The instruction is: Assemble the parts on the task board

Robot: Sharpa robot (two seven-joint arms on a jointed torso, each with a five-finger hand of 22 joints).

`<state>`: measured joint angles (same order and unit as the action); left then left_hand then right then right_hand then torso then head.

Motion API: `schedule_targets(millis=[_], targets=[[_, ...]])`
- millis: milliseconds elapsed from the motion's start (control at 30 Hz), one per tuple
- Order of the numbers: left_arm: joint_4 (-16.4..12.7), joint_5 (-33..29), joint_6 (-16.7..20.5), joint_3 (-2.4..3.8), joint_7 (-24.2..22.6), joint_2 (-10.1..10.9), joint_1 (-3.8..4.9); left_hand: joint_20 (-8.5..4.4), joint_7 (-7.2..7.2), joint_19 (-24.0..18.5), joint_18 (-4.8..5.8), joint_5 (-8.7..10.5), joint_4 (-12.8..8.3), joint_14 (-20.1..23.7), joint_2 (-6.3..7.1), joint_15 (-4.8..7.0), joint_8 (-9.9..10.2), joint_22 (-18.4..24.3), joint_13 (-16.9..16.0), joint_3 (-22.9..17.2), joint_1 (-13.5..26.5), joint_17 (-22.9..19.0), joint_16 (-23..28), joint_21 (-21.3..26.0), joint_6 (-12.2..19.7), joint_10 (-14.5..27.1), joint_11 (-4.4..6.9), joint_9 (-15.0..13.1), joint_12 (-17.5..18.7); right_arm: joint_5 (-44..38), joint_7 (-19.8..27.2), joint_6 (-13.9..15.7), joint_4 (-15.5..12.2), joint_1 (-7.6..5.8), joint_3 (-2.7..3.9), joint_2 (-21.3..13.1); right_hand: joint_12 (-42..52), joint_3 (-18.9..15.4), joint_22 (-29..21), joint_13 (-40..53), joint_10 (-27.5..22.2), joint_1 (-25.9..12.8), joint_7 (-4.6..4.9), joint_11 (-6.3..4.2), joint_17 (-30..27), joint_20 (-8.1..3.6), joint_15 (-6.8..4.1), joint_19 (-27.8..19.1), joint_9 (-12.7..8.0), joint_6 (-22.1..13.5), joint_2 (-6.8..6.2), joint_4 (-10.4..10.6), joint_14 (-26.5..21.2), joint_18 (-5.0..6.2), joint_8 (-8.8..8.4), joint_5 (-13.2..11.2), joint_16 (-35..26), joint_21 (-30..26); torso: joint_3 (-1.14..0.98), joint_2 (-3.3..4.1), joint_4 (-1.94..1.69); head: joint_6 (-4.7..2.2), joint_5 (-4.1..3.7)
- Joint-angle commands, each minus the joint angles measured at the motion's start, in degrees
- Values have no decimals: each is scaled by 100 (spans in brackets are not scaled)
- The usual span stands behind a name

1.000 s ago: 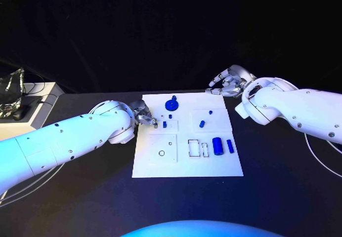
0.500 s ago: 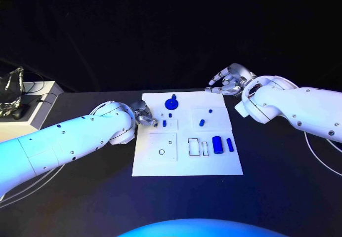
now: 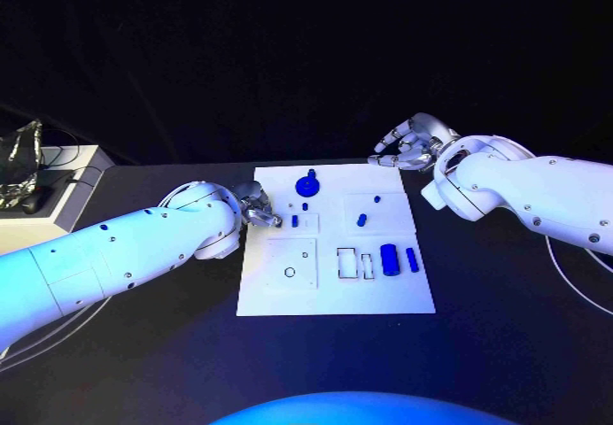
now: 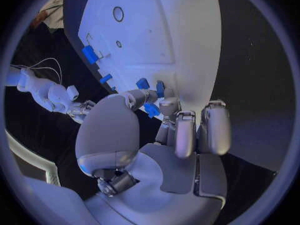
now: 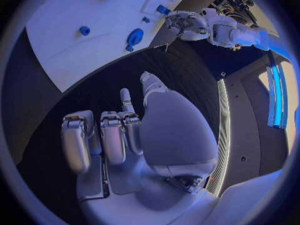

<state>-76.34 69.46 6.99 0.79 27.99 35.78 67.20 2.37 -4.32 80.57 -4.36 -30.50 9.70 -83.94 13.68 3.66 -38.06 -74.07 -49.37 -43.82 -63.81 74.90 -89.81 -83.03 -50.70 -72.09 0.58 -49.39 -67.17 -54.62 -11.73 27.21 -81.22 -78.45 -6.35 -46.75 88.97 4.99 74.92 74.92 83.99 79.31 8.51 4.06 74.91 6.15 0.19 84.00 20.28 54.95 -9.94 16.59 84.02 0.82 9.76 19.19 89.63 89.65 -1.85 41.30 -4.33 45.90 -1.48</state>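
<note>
The white task board (image 3: 335, 297) lies mid-table. On it are a big blue knob (image 3: 308, 186), small blue parts (image 3: 295, 221) (image 3: 361, 220) and two blue cylinders (image 3: 388, 260) (image 3: 411, 259). My left hand (image 3: 259, 212) hovers at the board's left edge. In the left wrist view its thumb and one finger are closed together beside a small blue part (image 4: 152, 110), while the other fingers (image 4: 197, 130) are curled. Two more small parts (image 4: 143, 83) (image 4: 160, 88) lie just beyond. My right hand (image 3: 407, 146) hangs past the board's far right corner, fingers (image 5: 103, 135) curled in on nothing.
A pale box with cables (image 3: 64, 173) stands at the table's far left. The board has rectangular slots (image 3: 347, 264) and a round hole (image 3: 290, 273) in its near half. Black table surface (image 3: 153, 354) surrounds the board.
My right hand has stayed still past the board's far corner. The left hand stays at the board's left edge, hardly moved.
</note>
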Motion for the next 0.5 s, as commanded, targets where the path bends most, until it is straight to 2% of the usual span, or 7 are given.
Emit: schedule_targets(millis=[33,500], targets=[[-7,101,-195,-10,-23,7,-11,-17,54,42,71,-10,-1118,-598,-6,52,-25,-4,21,-1153,-68,1483,-6,-25,-76,-14,18,-6,32,-56,44,-36,-3,2,1,-4,-18,24,1490,1398,491,-55,5,-16,1495,-43,-40,586,5,-36,-14,4,594,-74,22,-14,33,4,0,2,-3,-1,0],[1,102,-235,-14,-11,3,-11,-19,55,43,72,-5,-1117,-598,-3,53,-22,-7,23,-1158,-68,1484,-7,-27,-77,-15,19,-5,37,-59,42,-34,-9,2,1,-12,-18,24,1490,1398,491,-55,5,-16,1495,-43,-40,586,5,-36,-14,4,594,-74,22,-14,33,4,-6,6,4,1,-3]])
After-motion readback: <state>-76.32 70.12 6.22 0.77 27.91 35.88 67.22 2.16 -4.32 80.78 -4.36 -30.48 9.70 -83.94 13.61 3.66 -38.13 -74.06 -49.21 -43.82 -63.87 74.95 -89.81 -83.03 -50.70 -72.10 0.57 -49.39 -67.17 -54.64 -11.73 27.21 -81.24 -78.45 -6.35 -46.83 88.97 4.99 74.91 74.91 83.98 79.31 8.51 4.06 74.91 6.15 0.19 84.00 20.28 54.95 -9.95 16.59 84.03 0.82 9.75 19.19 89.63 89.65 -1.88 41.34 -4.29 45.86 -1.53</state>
